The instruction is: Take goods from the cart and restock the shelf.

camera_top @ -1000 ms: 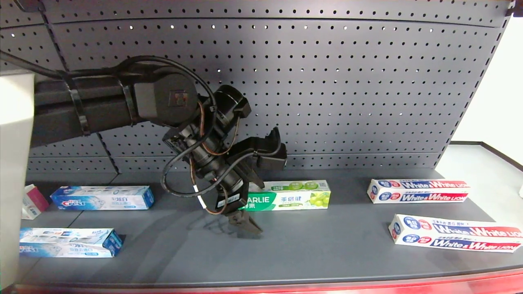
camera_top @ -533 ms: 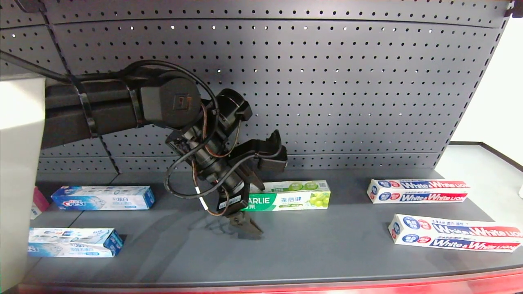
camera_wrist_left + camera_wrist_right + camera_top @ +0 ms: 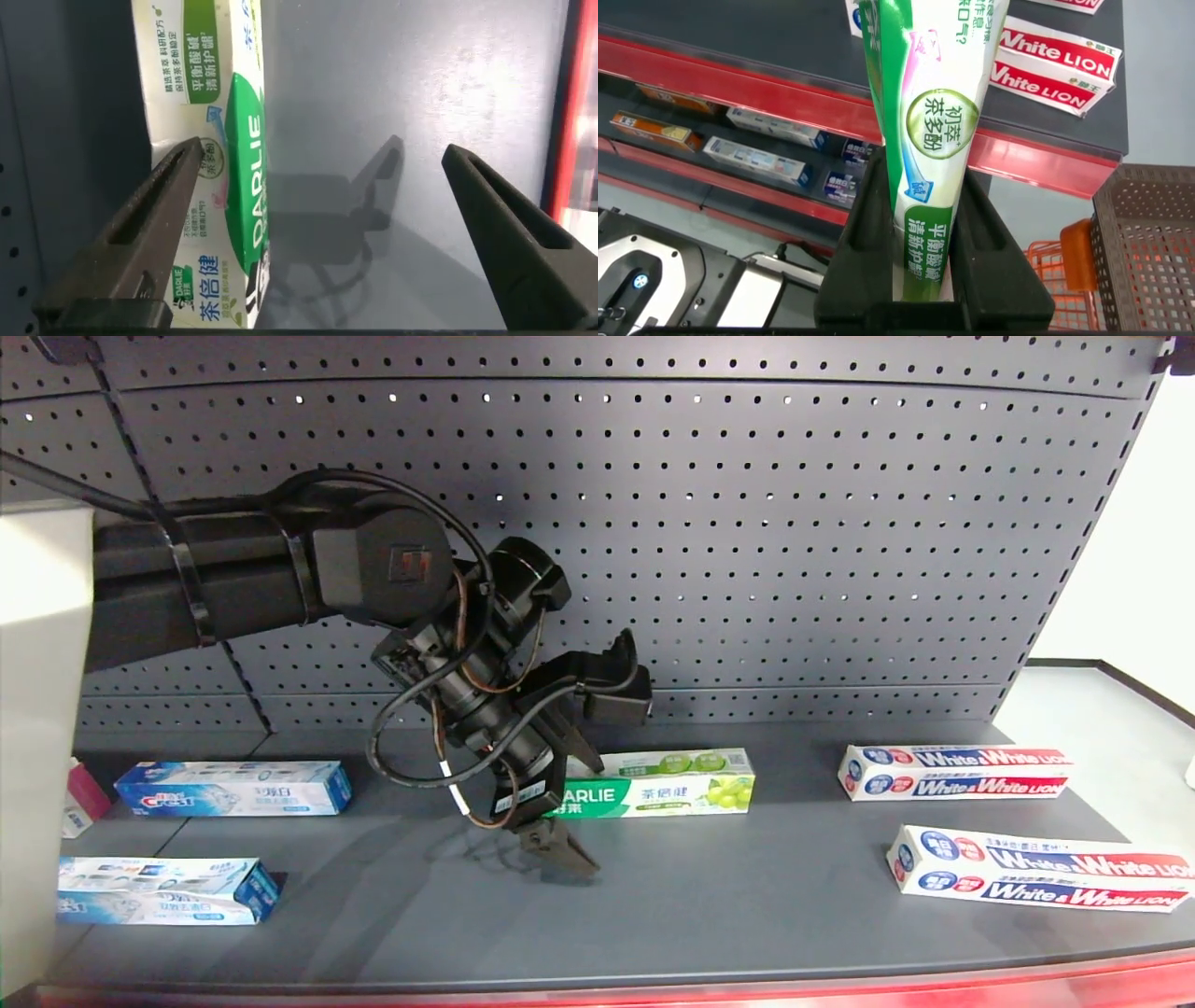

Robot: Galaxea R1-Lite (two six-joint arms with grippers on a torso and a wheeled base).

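Toothpaste restock, going camera by camera.

Head cam: the green toothpaste box lay flat on the shelf, close to the pegboard. The left end effector hung over its near end, spread wide and holding nothing. I'd call that box placed, so the next move was a lift up and back without clipping it. Blue boxes sat off to the robot's left and white-and-red boxes to its right. There was bare shelf between those and the green one, plus a strip in front before the red front lip.

Left wrist cam: the end effector was fully open. One finger overlapped the box's pegboard-side edge; couldn't tell if it touched. The other hung over bare shelf toward the lip. Pulling sideways risked dragging the box.

Right wrist cam: the right end effector was clamped on a second green pack, held well out in front of the shelf, with the cart basket below. That one probably goes next, and the gap beside the first box looked roomy enough.
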